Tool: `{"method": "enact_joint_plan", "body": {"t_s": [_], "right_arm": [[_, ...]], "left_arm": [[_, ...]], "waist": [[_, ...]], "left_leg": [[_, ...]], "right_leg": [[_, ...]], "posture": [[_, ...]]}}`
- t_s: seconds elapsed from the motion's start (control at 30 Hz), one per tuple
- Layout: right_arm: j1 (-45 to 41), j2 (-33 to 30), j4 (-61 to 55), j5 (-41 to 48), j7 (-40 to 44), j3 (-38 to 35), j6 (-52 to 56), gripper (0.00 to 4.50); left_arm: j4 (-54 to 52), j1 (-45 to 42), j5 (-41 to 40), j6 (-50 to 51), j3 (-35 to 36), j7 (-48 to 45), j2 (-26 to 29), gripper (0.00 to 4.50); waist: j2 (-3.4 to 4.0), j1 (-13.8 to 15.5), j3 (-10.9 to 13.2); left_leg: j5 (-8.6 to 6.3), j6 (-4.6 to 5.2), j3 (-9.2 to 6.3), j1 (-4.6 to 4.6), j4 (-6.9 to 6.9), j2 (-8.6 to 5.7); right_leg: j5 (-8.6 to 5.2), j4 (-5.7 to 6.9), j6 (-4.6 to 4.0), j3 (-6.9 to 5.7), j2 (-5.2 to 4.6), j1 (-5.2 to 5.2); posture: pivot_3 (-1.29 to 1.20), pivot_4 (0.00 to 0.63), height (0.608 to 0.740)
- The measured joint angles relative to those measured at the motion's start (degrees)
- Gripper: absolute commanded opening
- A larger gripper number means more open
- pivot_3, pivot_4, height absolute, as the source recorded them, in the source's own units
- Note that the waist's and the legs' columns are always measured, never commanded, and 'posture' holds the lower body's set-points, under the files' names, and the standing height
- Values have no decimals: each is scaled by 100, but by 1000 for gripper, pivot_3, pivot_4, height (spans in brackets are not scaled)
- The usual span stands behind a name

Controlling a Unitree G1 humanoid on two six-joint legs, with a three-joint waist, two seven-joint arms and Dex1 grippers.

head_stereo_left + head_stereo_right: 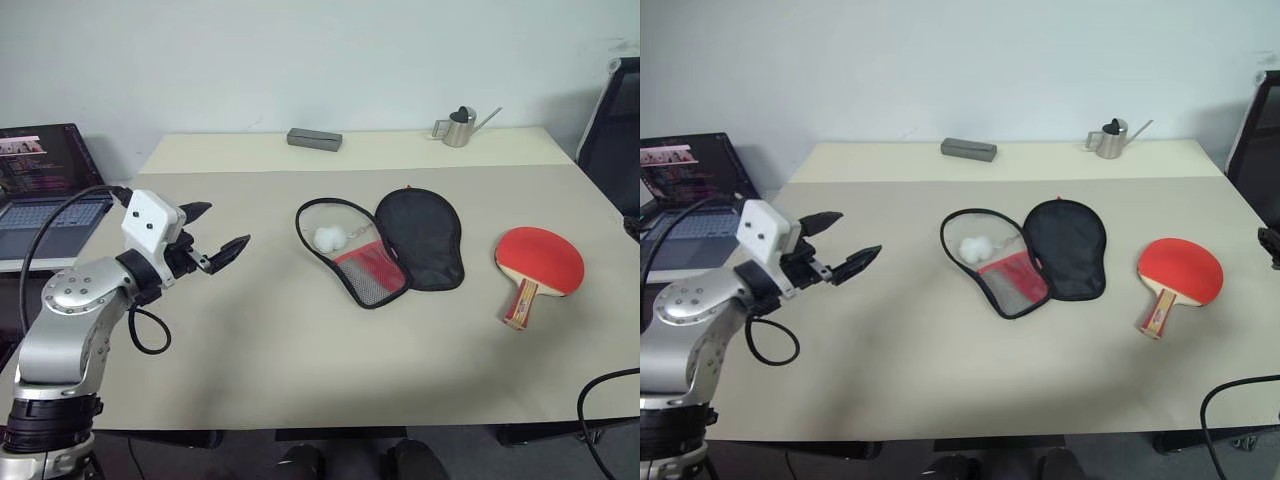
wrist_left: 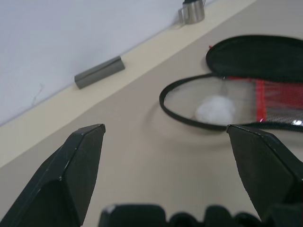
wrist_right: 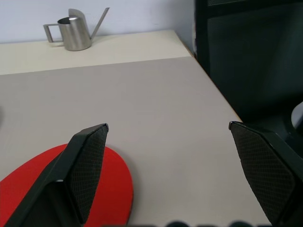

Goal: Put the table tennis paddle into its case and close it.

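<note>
The case (image 1: 385, 248) lies unzipped and spread open in the middle of the table, black flap to the right, mesh half with red panel and white table tennis balls to the left. The table tennis paddle (image 1: 540, 263) lies face up to the right of the case, handle toward the table's front. My left gripper (image 1: 222, 232) hovers open over the table's left part, well left of the case, pointing toward it. In the right wrist view my right gripper (image 3: 168, 142) is open above the table's right edge, the paddle's red face (image 3: 113, 189) beside one finger.
A steel watering can (image 1: 459, 126) and a grey bar-shaped block (image 1: 314, 139) stand on the far strip of the table. A laptop (image 1: 45, 190) sits off the table's left side. A black chair (image 1: 618, 130) stands beyond the right edge.
</note>
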Motion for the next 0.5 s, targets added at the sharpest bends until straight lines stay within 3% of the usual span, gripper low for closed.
{"method": "enact_joint_plan", "body": {"t_s": [0.5], "right_arm": [[-245,307,-21,-35,459,31,-4,4468]], "left_arm": [[520,-195,71,-383,19,-192,-135,4500]], "waist": [[-2,5,1]], "left_leg": [[2,-4,7,6,-1,3]], "right_leg": [[1,-1,1,5,4,1]], "posture": [[0,150,740]]}}
